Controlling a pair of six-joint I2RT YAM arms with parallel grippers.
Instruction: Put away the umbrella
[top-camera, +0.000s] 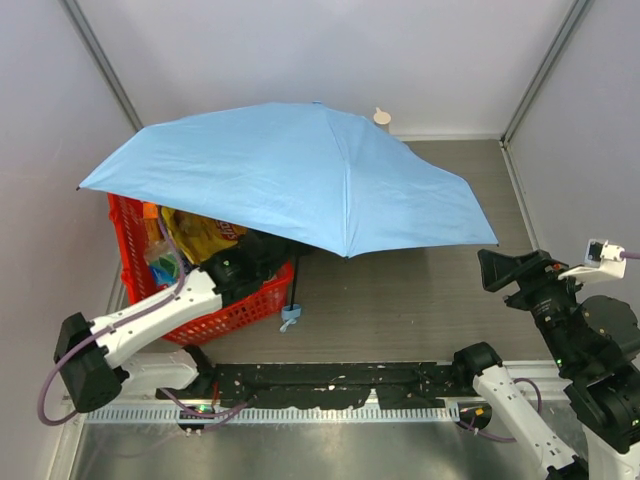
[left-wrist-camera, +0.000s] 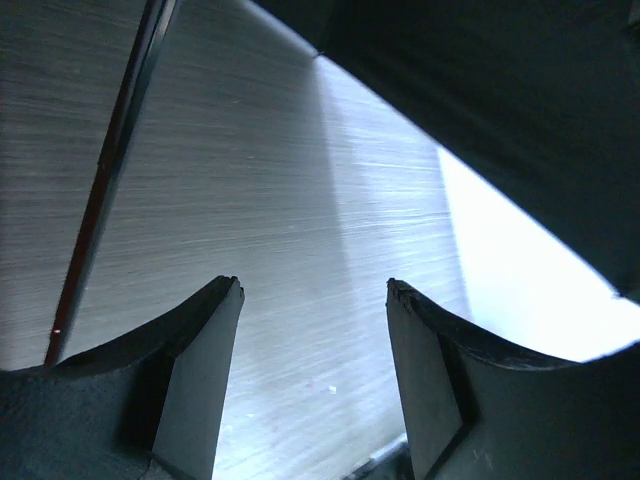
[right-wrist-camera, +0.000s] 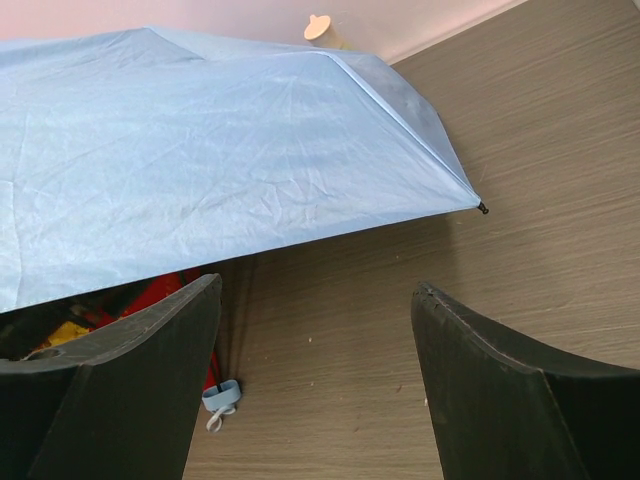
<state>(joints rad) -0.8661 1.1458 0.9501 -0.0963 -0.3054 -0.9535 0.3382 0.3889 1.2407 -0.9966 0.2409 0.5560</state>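
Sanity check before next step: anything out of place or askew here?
Yes: the umbrella is fully open, its canopy tilted over the red basket, handle down at the table. Left gripper sits open beneath the canopy.

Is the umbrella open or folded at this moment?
Open. The umbrella has its blue canopy spread wide, covering part of the red basket.

Even overhead light fills the cell; the umbrella (top-camera: 300, 175) shades the tabletop (top-camera: 420, 290), where glare streaks the left-wrist view.
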